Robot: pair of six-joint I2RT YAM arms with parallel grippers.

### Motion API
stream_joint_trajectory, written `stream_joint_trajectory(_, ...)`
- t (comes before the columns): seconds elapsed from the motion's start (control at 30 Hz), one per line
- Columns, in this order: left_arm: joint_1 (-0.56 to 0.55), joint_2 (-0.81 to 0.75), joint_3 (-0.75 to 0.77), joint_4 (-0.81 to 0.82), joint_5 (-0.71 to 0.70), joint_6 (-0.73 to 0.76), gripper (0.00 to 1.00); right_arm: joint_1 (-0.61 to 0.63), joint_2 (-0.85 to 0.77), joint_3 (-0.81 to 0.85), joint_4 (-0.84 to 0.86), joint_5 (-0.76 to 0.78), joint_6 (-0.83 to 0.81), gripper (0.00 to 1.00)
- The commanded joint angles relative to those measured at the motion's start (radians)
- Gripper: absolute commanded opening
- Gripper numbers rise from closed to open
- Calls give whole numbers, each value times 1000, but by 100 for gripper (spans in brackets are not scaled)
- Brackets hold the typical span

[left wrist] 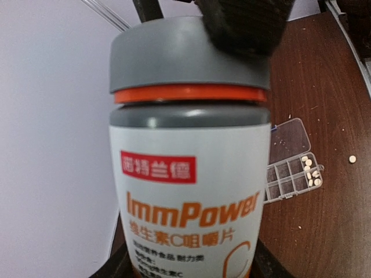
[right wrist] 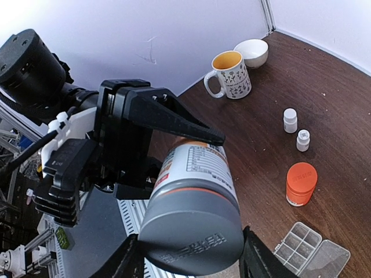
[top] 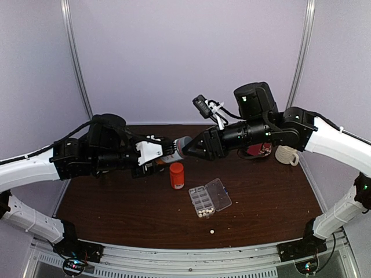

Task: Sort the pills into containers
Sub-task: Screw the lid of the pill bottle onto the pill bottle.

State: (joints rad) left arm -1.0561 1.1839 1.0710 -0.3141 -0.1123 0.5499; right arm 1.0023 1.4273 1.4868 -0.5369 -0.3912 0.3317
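A white bottle [top: 181, 146] with a grey cap [right wrist: 194, 231] and an orange "ImmPower" label [left wrist: 191, 191] hangs on its side above the table between both arms. My left gripper [top: 171, 149] is shut on its body. My right gripper [right wrist: 191, 258] is shut on the cap, one finger on each side. Below lies the clear organizer box [top: 198, 196] with its lid [top: 220, 194] open. Several pills [left wrist: 311, 174] sit in its end containers, and one loose pill [top: 212, 231] lies on the table near the front.
An orange bottle [top: 177, 175] stands left of the organizer. Two tiny white bottles [right wrist: 290, 120] [right wrist: 302, 141] stand farther back. A patterned mug [right wrist: 232, 75] and a white bowl [right wrist: 254, 52] sit at the back left by the wall.
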Motion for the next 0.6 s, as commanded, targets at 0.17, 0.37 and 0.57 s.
stream_joint_trajectory(0.17, 5, -45, 3, 164, -54, -35, 0, -98, -80, -110, 29, -2, 201, 27)
stream_joint_trajectory(0.37, 6, -99, -69, 251, 25, -58, 0, -122, -87, -140, 56, -84, 197, 30)
stream_joint_trajectory(0.57, 6, -45, -27, 189, 35, -91, 0, -122, -119, -143, 64, -145, 149, 56)
